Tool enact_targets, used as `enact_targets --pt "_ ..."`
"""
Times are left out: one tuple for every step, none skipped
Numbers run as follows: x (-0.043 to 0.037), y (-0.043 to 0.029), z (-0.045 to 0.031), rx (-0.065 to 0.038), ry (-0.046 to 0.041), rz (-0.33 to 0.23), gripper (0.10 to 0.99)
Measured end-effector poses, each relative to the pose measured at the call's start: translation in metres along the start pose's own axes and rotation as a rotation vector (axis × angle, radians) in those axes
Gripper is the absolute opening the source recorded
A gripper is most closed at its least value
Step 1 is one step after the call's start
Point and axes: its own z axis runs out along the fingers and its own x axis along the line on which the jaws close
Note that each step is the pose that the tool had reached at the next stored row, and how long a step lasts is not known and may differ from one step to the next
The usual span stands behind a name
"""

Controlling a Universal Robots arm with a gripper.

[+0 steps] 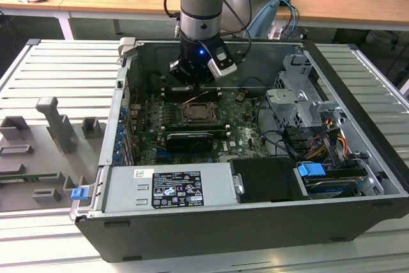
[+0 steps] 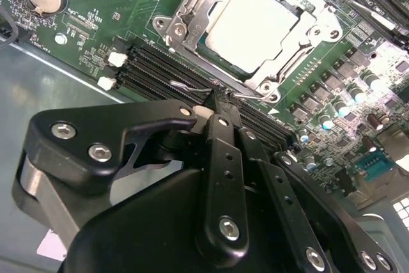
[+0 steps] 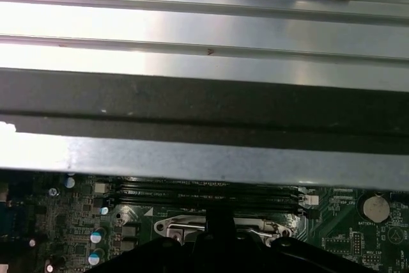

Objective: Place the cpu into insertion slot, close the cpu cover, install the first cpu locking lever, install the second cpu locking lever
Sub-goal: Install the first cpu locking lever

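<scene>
The cpu [image 2: 252, 23] has a smooth, pale metal top (rather matt). The cpu cover [image 2: 185, 14] is shiny bare metal, and the motherboard [image 2: 96, 4] is glossy green.

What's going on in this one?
A robot arm is working inside an open computer case. The cpu sits in its socket, with the cpu cover lying down around it. The gripper is at the socket's edge, its tip right beside a thin wire lever. Whether that lever is latched cannot be told.
</scene>
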Motion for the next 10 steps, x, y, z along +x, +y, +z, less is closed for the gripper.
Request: enact_targets --pt "-0.0006 0.0000 0.0002 0.000 0.0000 0.000 0.106" --pt "-0.0017 0.0003 0.0005 0.000 0.0001 0.000 0.106" --pt "-0.0030 0.0009 0.0009 0.000 0.0002 0.000 0.106" --pt "-0.0038 0.0012 0.0012 0.000 0.0001 0.000 0.106" --pt "-0.0044 0.0017 0.0014 0.000 0.0001 0.000 0.106" --pt "-0.0046 0.0018 0.0016 0.000 0.0000 0.000 0.106" --pt "-0.0047 0.0017 0.0017 0.000 0.0002 0.000 0.106" --pt "-0.0049 0.0017 0.0018 0.000 0.0002 0.000 0.106" --pt "-0.0051 0.0017 0.0021 0.000 0.0001 0.000 0.106" --pt "-0.0055 0.0017 0.0022 0.000 0.0002 0.000 0.106"
